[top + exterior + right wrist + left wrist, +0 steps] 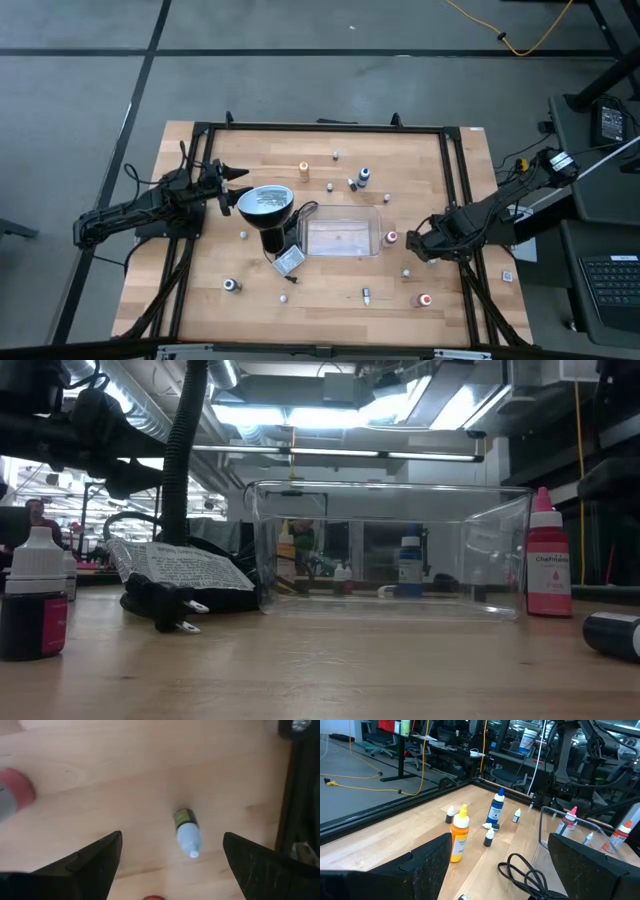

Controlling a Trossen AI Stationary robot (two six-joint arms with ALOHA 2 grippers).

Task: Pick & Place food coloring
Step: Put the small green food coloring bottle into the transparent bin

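Approach step: right gripper (pixel 170 857), jaws open and empty, hovers over a small standing bottle (pixel 187 832) at right of the table (pixel 200 300); next, lower and close; left gripper (pixel 495 870) waits, jaws open, at upper left.

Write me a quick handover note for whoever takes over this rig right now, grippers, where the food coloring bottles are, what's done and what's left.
Left gripper: open, empty, at the table's left near the lamp.
Right gripper: open, empty, hovering over a small bottle standing upright, right of the clear tray.
Food coloring: all scattered on the table, e.g. orange bottle, blue bottle, red bottle beside the tray.
Done: nothing visibly; the tray looks empty.
Left: every bottle, probably into the tray.
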